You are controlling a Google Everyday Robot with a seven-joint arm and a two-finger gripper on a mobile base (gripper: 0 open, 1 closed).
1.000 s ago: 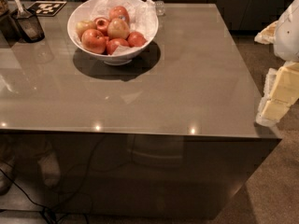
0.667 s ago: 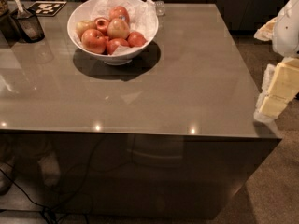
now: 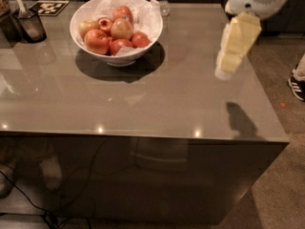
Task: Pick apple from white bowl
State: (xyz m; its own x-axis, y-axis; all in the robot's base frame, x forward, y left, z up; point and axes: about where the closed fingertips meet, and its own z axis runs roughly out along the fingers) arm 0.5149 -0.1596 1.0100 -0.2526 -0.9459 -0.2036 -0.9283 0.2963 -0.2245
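Though well apart from hand (image 3: 228, 67) above table (image 3: 167, 104), white bowl (image 3: 125, 55) full of apples (image 3: 96, 40).

White bowl (image 3: 117, 57), paper-lined, holding red apples (image 3: 114, 32); stands on grey worktop (image 3: 143, 109). Gripper (image 3: 226, 66): above worktop, well right of bowl. Dark container (image 3: 31, 26): left of bowl.

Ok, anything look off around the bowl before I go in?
Nothing stands out. The white bowl sits upright on the table, with its apples all inside on the paper lining and none spilled. The gripper hangs above the table on the right of the view, well clear of the bowl.
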